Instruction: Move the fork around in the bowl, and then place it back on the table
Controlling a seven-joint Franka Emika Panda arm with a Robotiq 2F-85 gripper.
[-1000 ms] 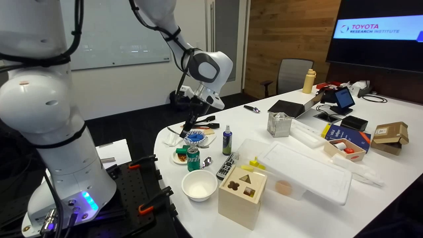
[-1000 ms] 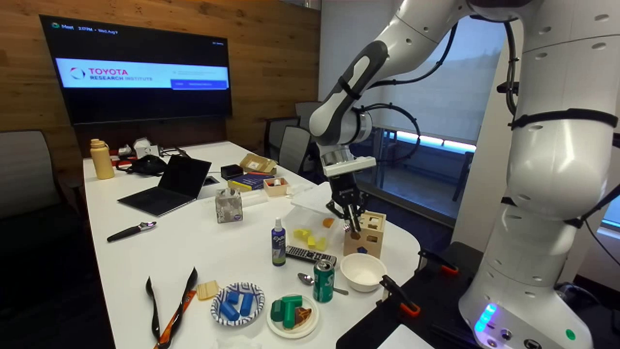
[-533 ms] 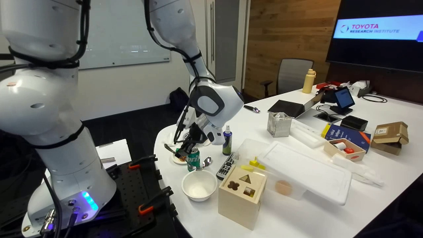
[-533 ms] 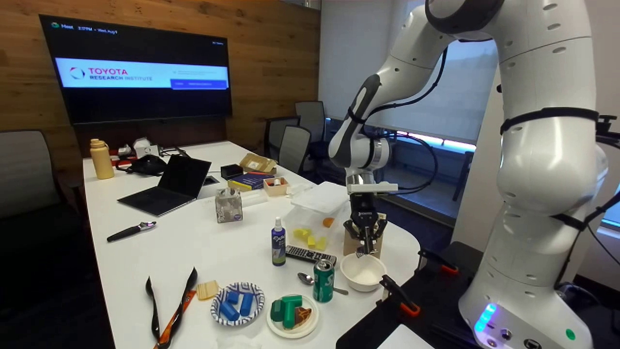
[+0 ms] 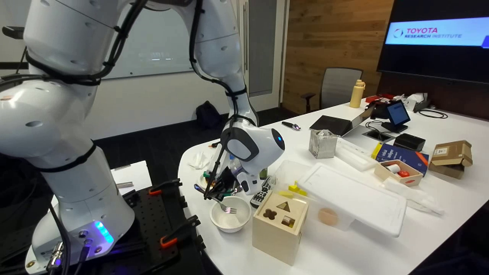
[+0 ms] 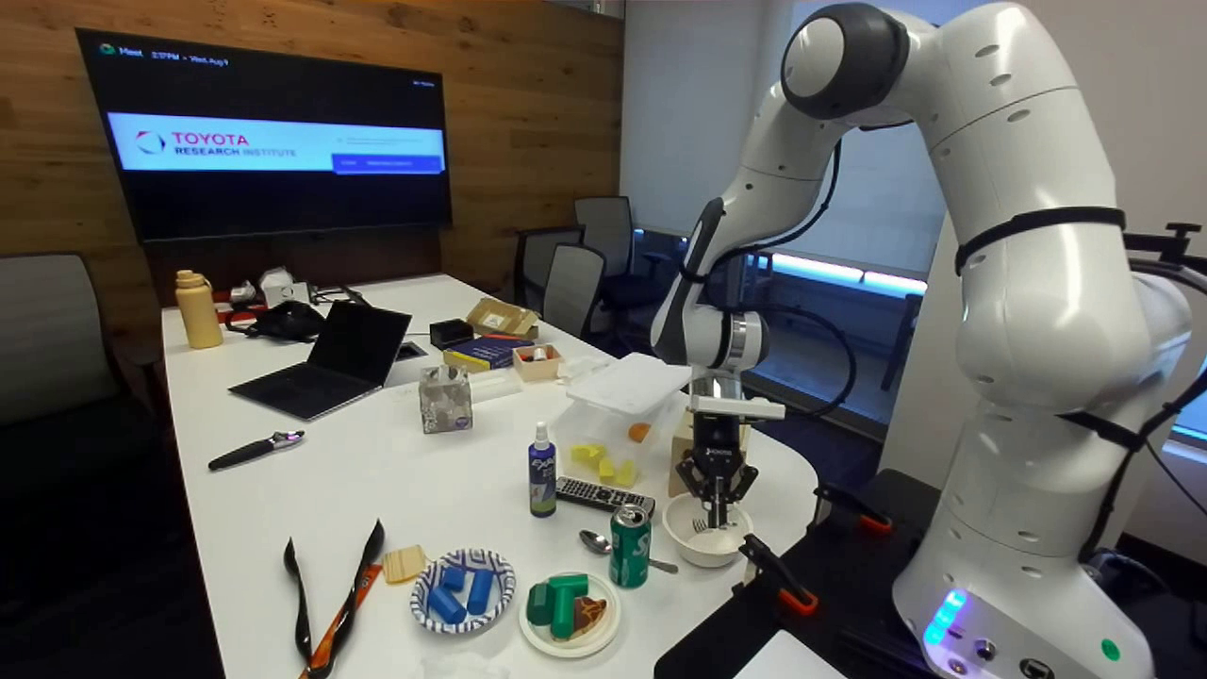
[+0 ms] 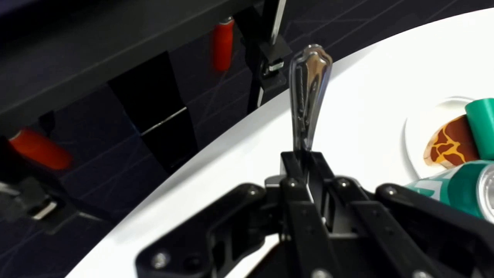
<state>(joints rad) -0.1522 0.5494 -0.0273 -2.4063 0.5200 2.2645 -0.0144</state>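
Note:
My gripper (image 5: 211, 195) is shut on the fork and hangs low at the bowl's side. The fork (image 5: 228, 209) is slim silver metal, held by its middle and tilted, with its tines pointing down inside the bowl. The tines also show in an exterior view (image 6: 700, 525), over the bowl's inside; I cannot tell whether they touch it. In the wrist view the fork's handle (image 7: 310, 85) sticks out past the closed fingertips (image 7: 303, 158). The white bowl (image 5: 229, 230) stands upright on the white table (image 5: 344, 252); it also shows in an exterior view (image 6: 707, 556).
A green can (image 6: 630, 552) and a spoon (image 6: 596, 542) stand close to the bowl. A wooden shape box (image 5: 279, 236) is right beside it. A remote (image 6: 603, 495), a spray bottle (image 6: 542, 476) and a plate with green blocks (image 6: 537, 643) are nearby. A clamp (image 6: 778, 575) sits at the table edge.
My gripper has come down and across to the bowl, carrying the fork. The fork's tines have gone from high above the table to inside the bowl. The bowl has not moved.

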